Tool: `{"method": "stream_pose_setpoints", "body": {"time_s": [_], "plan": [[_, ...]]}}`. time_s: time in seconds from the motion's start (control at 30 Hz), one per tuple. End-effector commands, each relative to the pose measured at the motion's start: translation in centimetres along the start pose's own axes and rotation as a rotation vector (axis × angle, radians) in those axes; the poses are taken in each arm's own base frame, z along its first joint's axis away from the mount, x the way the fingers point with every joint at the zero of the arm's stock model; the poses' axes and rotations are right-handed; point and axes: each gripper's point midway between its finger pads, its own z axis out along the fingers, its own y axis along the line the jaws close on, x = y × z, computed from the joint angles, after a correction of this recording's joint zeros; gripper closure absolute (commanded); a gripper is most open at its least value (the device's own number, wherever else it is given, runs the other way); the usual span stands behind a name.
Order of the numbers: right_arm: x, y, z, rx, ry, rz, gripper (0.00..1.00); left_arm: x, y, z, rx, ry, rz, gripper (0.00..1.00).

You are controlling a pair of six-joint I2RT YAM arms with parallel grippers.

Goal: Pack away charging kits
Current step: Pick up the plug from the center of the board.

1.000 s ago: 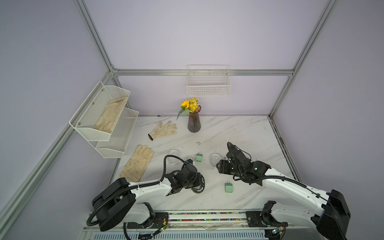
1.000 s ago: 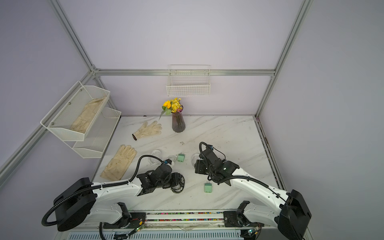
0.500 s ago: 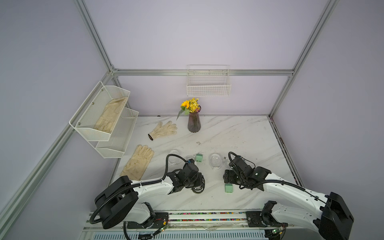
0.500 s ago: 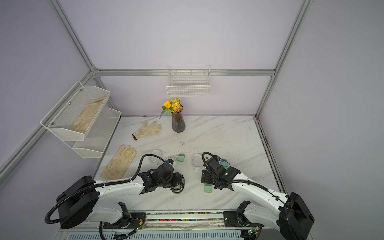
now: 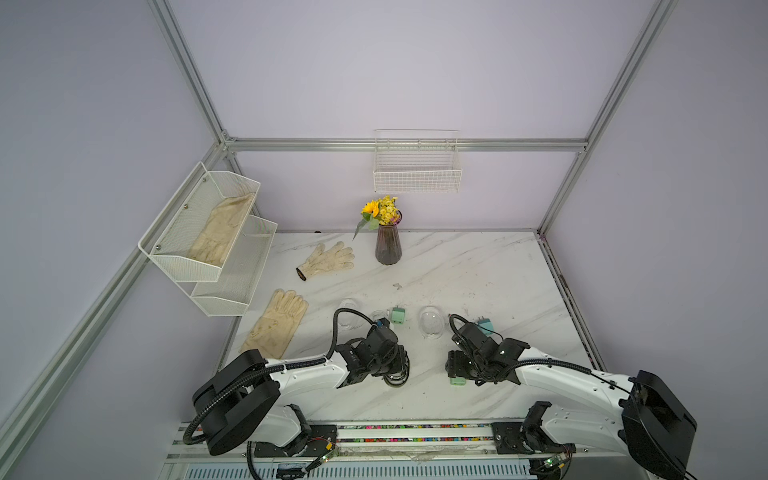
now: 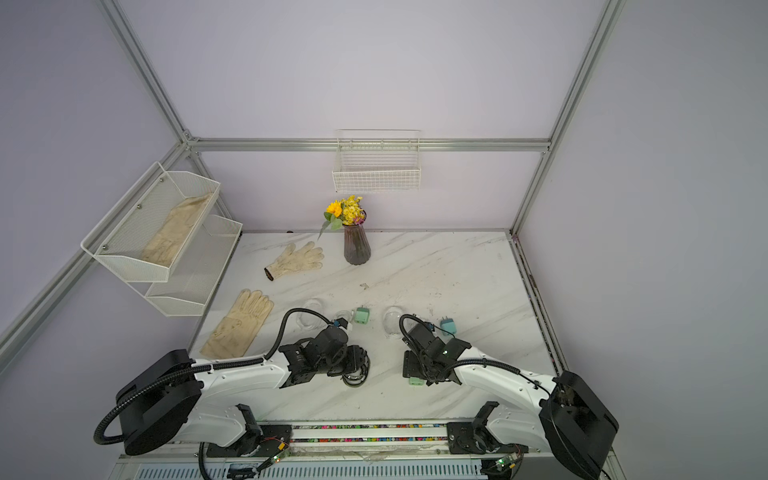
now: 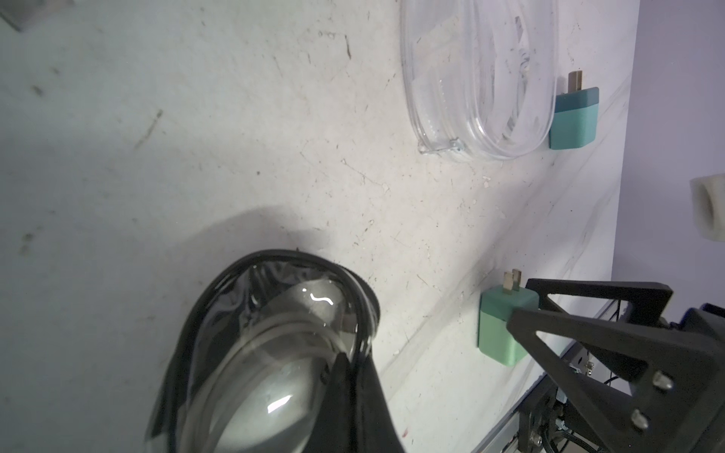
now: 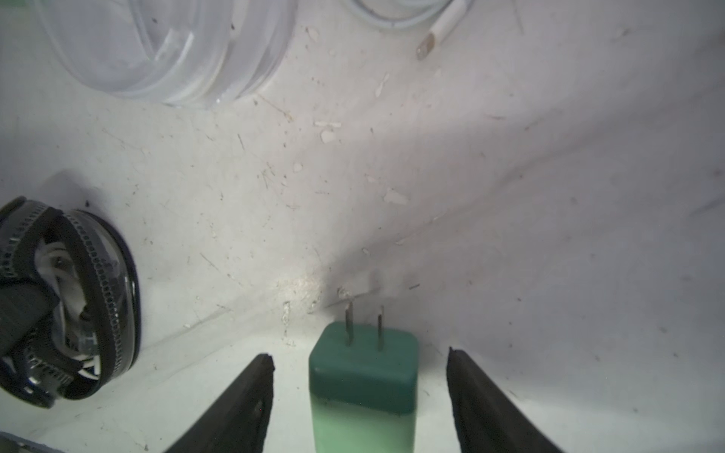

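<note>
Charging kits (image 5: pixel 431 328) spread in pieces over the near half of the marble table (image 5: pixel 457 266): small cube plugs, oval see-through cases, white cable.

Closest to the front edge, a mint-green plug (image 8: pixel 363 392): two-tone, dark green cap at the pronged end, paler mint body behind, two thin metal prongs pointing away from the right wrist camera. Right end effector (image 8: pixel 359 354) spread wide, one black finger on either side of that plug, a strip of bare table showing on both sides, nothing gripped. In both top views, plug half hidden under that end effector.

Off to the side, apart from the plug, the black-rimmed case (image 7: pixel 274 353): domed clear shell, dark zip band all round the edge, white cable coiled inside as seen from the right wrist. Left end effector (image 7: pixel 351 364) closed tight, fingers pinching the rim of this case.

Farther back, strung in a loose row across the table: a clear case (image 5: pixel 348 318), a second mint-green plug (image 5: pixel 398 316), a second clear case (image 5: pixel 431 328), a teal plug (image 5: pixel 484 325). White cable showing through the second clear case in the left wrist view; teal plug just beside it, darker cap, metal prongs. Near that case, a loose cable end (image 8: pixel 443 31), white, with a small metal connector, lying on the table.
</note>
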Motion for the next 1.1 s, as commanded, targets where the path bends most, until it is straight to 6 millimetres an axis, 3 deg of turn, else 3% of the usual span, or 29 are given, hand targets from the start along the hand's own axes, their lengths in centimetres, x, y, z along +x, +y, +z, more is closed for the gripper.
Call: {"method": "stream_pose_setpoints", "body": {"time_s": [0.0, 0.23, 0.5, 0.6, 0.77, 0.93, 1.07], "plan": [[0.5, 0.3, 0.3, 0.017, 0.004, 0.004, 0.29, -1.5, -2.9, -0.5, 0.074, -0.027, 0.016, 1.00], [0.6, 0.1, 0.0, 0.029, -0.008, 0.008, 0.41, -1.5, -2.7, -0.3, 0.070, -0.025, 0.013, 1.00], [0.5, 0.0, 0.6, 0.050, -0.007, -0.008, 0.45, -1.5, -2.8, -0.4, 0.074, -0.028, 0.015, 1.00], [0.3, 0.2, 0.6, 0.050, -0.008, -0.012, 0.58, -1.6, -2.8, -0.5, 0.074, -0.032, 0.014, 1.00], [0.0, 0.3, 0.0, 0.050, -0.016, -0.016, 0.63, -1.6, -2.9, -0.7, 0.075, -0.031, 0.018, 1.00], [-1.5, 2.2, -2.4, -0.010, -0.058, -0.026, 0.66, -1.7, -3.4, -1.0, 0.098, -0.025, 0.030, 1.00], [-3.1, 5.1, -4.1, -0.091, -0.082, -0.051, 0.66, -2.0, -3.9, -1.4, 0.114, -0.026, 0.035, 1.00]]}}
